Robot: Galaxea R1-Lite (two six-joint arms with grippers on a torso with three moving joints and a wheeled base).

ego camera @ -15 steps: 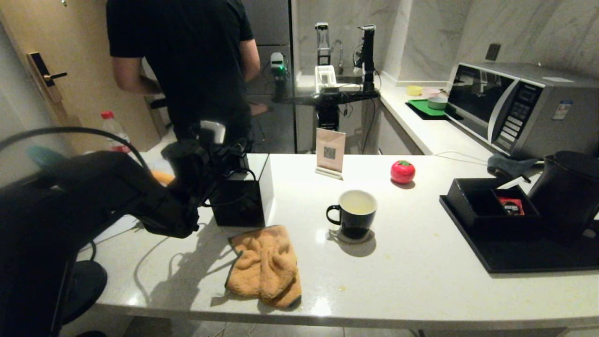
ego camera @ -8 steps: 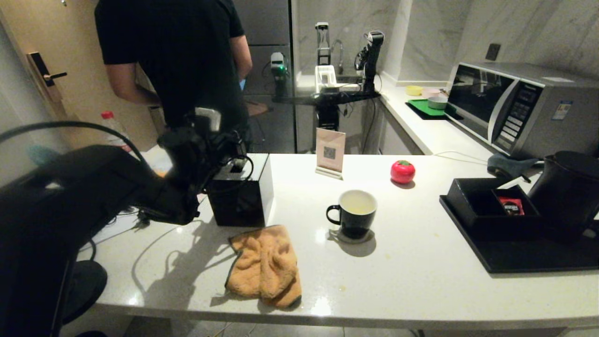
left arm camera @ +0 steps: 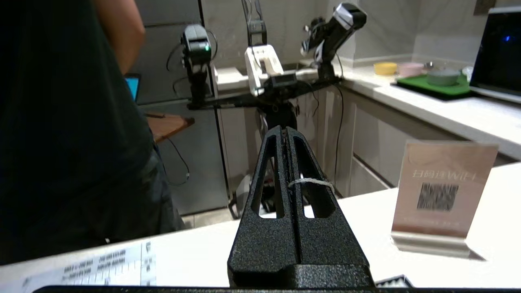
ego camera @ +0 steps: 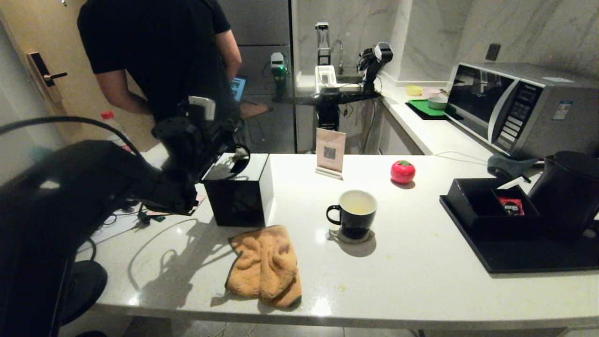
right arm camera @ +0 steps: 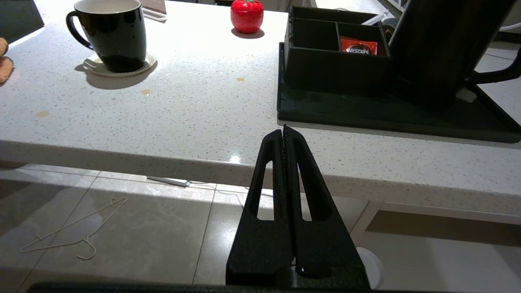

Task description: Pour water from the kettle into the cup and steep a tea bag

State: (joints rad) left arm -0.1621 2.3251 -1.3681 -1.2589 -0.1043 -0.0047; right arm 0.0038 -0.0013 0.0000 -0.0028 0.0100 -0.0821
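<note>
The black cup (ego camera: 356, 213) (right arm camera: 116, 36) stands on a small coaster mid-table, with pale yellowish water (ego camera: 358, 204) low inside it. At the right, the black kettle (ego camera: 568, 192) (right arm camera: 439, 44) rests on a black tray (ego camera: 524, 255). My left gripper (ego camera: 220, 140) (left arm camera: 284, 130) is raised above the black tissue box (ego camera: 241, 194), shut. A thin white string (left arm camera: 311, 182) comes out between its jaws and loops over one finger. The tea bag pouch is hidden. My right gripper (right arm camera: 284, 129) is shut and empty, low before the table's front edge, outside the head view.
An orange cloth (ego camera: 264, 264) lies left of the cup. A QR sign (ego camera: 330, 152) and a red tomato-shaped thing (ego camera: 402, 171) stand behind it. A divided black box with a red sachet (ego camera: 511, 206) sits on the tray. A person (ego camera: 159, 61) stands behind the table's left; a microwave (ego camera: 514, 107) is at the right.
My left arm has risen and drawn back to the left, uncovering the top of the tissue box. The person has shifted left. Cup and kettle have not moved.
</note>
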